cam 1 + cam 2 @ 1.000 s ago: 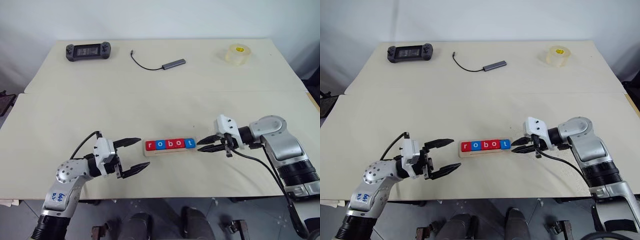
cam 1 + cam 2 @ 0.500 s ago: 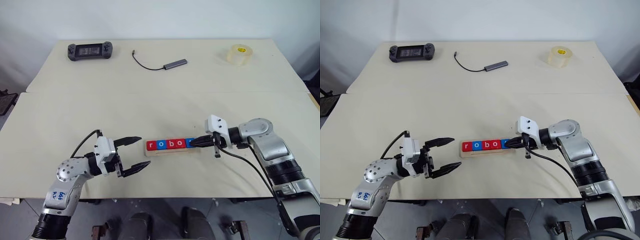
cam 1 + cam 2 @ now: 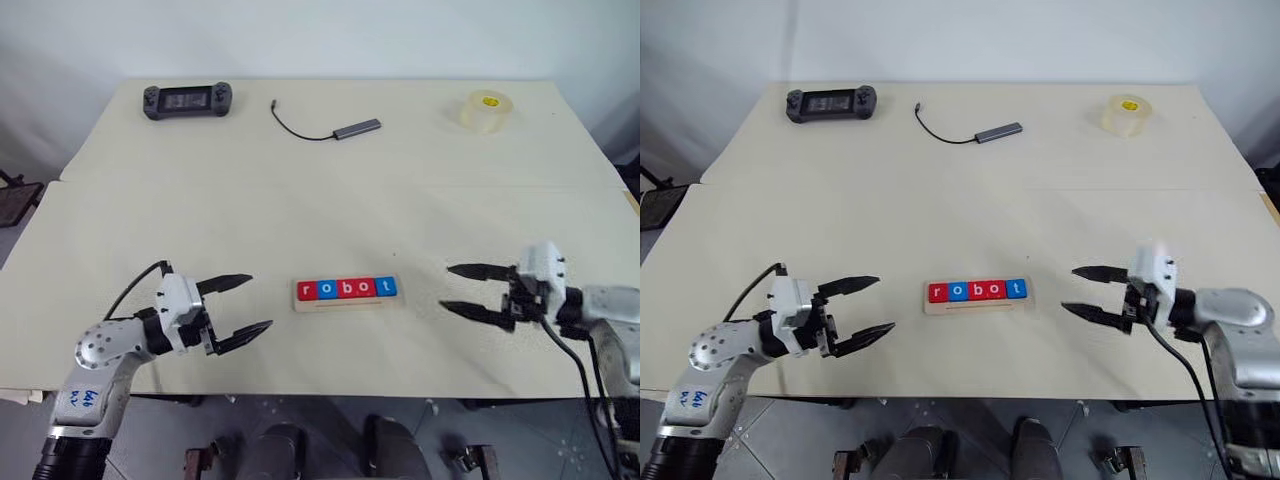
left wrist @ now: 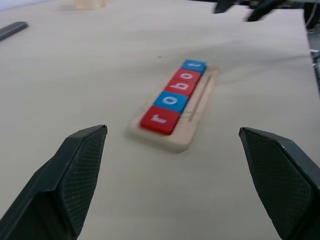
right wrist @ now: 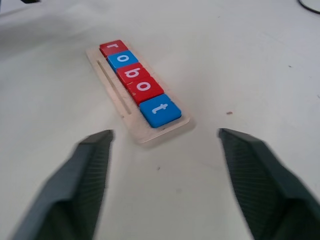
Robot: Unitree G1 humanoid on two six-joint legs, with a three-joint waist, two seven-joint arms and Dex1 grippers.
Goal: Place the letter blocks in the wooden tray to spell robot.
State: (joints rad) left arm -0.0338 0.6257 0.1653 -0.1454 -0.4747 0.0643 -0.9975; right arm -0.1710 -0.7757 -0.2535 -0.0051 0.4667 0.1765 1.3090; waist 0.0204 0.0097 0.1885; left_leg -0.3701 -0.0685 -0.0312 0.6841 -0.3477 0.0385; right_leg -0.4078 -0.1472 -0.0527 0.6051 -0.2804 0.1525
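The wooden tray [image 3: 346,291] lies near the table's front edge, its five letter blocks [image 3: 345,288] already spelling robot. Our left gripper [image 3: 236,309] and right gripper [image 3: 470,289] flank it, both wide open and empty. We judge the spelling finished; nothing remains but pulling clear.

The cream bench [image 3: 300,200] carries the wooden tray [image 3: 345,301] near centre; far edge: game controller [image 3: 187,99], cable adapter [image 3: 340,128], tape roll [image 3: 486,111] (right).

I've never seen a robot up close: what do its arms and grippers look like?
Silver-grey metal arms with rounded joints. Each ends in a white block carrying the left gripper or right gripper, two tapered black fingers with cross-hatched pads. Black cables loop along both wrists; blue handwriting marks the left arm.
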